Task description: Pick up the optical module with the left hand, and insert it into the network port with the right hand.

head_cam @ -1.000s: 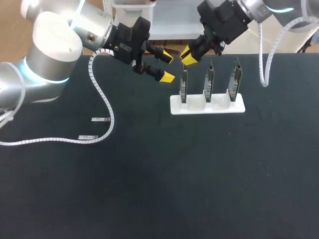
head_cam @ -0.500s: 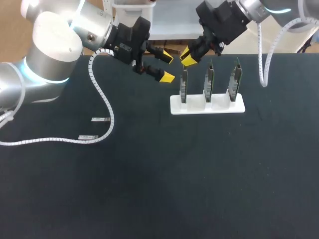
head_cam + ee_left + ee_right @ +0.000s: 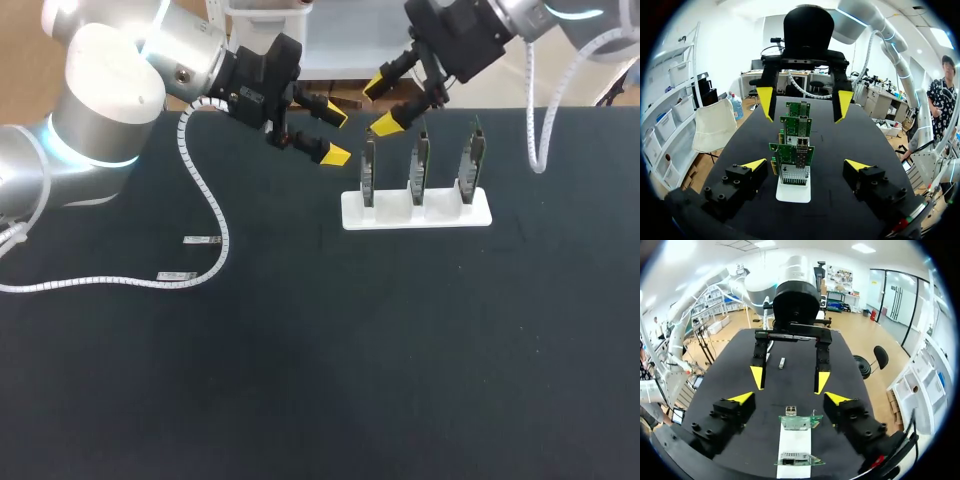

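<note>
While both arms hang over the far part of the table [image 3: 400, 350], neither tool grips anything. The left gripper [image 3: 335, 133] is released, its two yellow tips spread wide with only air between them. It sits above the table surface to the left of the white holder [image 3: 415, 212], pointing toward it. The right gripper [image 3: 380, 104] is also released, fingers apart. It is positioned near the table's far edge, above and just behind the leftmost of the three circuit boards [image 3: 368, 172].

The three boards stand upright in a row in the holder. In the left wrist view the row is seen end-on, ahead of the left gripper [image 3: 805, 165]. The nearest board [image 3: 790, 152] carries a metal network port [image 3: 794, 174] at its lower part. The right gripper [image 3: 804, 102] faces back from the far end of the row, its tips on either side of the boards without touching them.

In the right wrist view the holder [image 3: 794, 442] lies below the right gripper [image 3: 789, 398], and the left gripper [image 3: 790, 378] faces it from beyond the boards.

Two optical modules [image 3: 203, 240] lie flat on the table, well apart from both grippers and from the holder. They rest on the left side, beside the left arm's white coiled cable [image 3: 212, 205]. One module [image 3: 782, 363] shows in the right wrist view, on the table behind the left gripper.
</note>
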